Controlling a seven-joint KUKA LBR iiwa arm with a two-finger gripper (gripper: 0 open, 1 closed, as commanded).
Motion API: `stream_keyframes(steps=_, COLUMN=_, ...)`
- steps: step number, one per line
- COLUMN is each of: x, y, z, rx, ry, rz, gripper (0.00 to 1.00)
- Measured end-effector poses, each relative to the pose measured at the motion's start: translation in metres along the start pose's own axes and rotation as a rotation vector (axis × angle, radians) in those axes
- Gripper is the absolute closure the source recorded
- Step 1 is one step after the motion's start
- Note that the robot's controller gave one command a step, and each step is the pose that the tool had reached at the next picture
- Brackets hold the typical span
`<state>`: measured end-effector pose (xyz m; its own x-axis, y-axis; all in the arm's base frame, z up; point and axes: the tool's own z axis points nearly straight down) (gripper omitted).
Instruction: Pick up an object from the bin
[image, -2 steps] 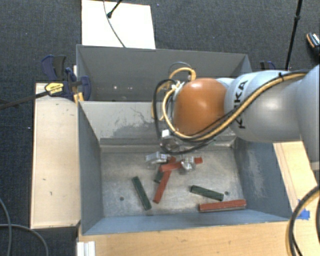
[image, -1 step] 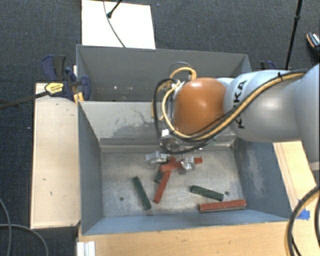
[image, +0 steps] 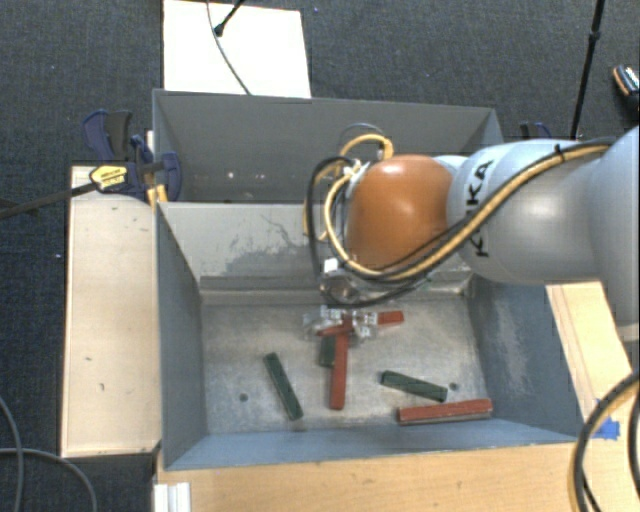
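Note:
My gripper (image: 341, 323) hangs low in the middle of the bin, under the orange wrist cover. It is right over the upper end of a long red stick (image: 339, 375) that lies nearly upright in the view. A short dark green block (image: 327, 351) rests against that stick's left side, just below the gripper. A small red piece (image: 390, 318) pokes out to the right of the gripper.
A dark green stick (image: 283, 386) lies slanted at the left of the bin floor. Right of centre lie another green stick (image: 413, 385) and, near the front wall, a red stick (image: 445, 410). The arm reaches in from the right.

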<state>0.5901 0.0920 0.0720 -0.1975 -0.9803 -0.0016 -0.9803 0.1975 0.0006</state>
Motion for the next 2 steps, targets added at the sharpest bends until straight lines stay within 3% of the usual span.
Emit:
stream_keyframes(steps=1, x=-0.001, y=0.000, z=-0.025, rx=0.004, ry=-0.002, rz=0.008, gripper=1.00)
stream_keyframes(steps=2, x=-0.002, y=-0.002, z=-0.096, rx=0.009, ry=-0.003, rz=0.023, gripper=1.00)
